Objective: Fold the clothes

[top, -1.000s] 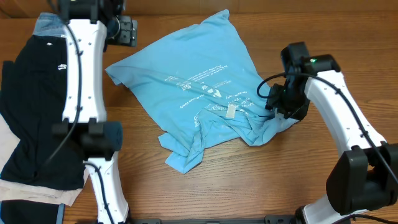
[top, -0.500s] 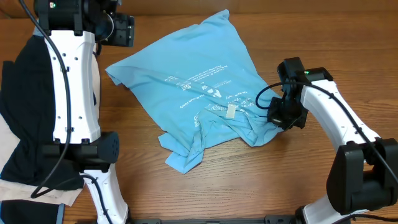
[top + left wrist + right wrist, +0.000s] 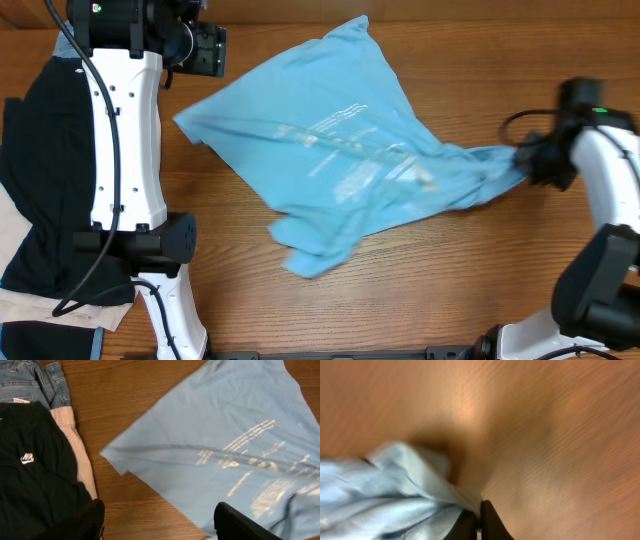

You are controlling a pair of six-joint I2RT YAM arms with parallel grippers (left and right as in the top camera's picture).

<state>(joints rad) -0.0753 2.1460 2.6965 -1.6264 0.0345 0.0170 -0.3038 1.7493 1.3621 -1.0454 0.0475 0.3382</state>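
- Right pincer [image 3: 524, 163] is clenched tight on one corner of the blue shirt [image 3: 330, 140], out at 3 o'clock on the counter [image 3: 400, 300].
- Left pincer [image 3: 210, 50] is wide open with nothing in it. It hangs at 10 o'clock, near a corner of the shirt.
- The shirt lies in the middle of the counter. One corner points to 12 o'clock and one to 9 o'clock, and a crumpled bit sits at 6 o'clock. From the middle to 3 o'clock the cloth is drawn into a thin bunch that ends in the right pincer.
- I think the shirt is very light and very soft. It is thin, so it will bend and wrinkle with any tug. It will not keep a shape by itself.
- It looks like it slides easily on the smooth wood, so one pull could drag the whole thing.
- It will not break, but a pinch in the wrong spot could grab two layers at once.
- The best places to take hold are the edges and corners, I think. The flat corner at 9 o'clock would suit the left pincer. Holding two far-apart corners would let the cloth be spread flat for folding.
- A black shirt [image 3: 40, 200] lies at 9 o'clock and jeans [image 3: 30, 380] lie at 10 o'clock. Both are apart from the blue one and are best left alone.
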